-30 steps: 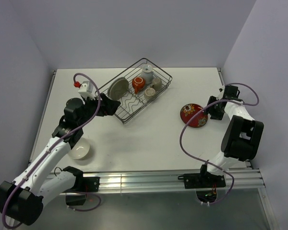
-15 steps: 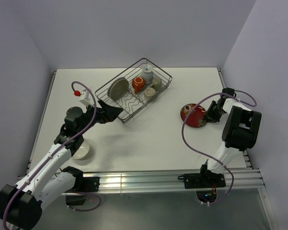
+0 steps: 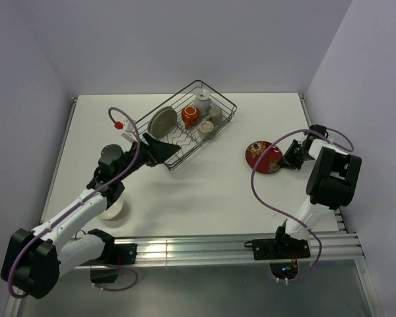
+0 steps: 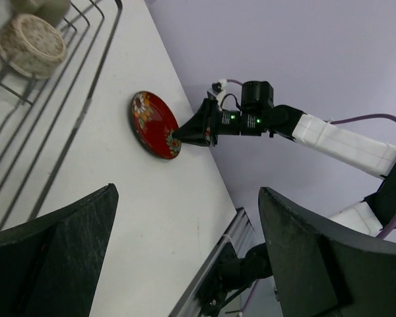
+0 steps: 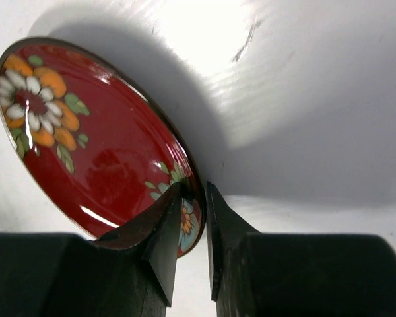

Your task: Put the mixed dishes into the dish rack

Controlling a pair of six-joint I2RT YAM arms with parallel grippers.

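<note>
The dish rack (image 3: 219,104) stands at the table's back centre. It holds the olive-grey plate (image 3: 162,122) on edge, the orange-red mug (image 3: 190,117), a pale cup (image 3: 202,100) and two beige cups (image 3: 210,121). My right gripper (image 3: 282,160) is shut on the rim of the red floral plate (image 3: 262,157), which is tilted up off the table; the right wrist view shows the plate (image 5: 86,132) pinched between the fingers (image 5: 193,198). My left gripper (image 3: 160,150) is open and empty beside the rack's near left corner. The cream bowl (image 3: 111,210) sits under my left arm. No pale white plate shows.
The left wrist view looks across the table past the rack wires (image 4: 53,99) and a beige cup (image 4: 32,46) to the red plate (image 4: 152,125) and the right gripper (image 4: 188,134). Walls close in the back and both sides. A metal rail (image 3: 204,247) runs along the near edge.
My left arm has swung right and forward, its gripper sliding along the rack's near corner. My right gripper has tipped the red plate up and shifted it slightly left.
</note>
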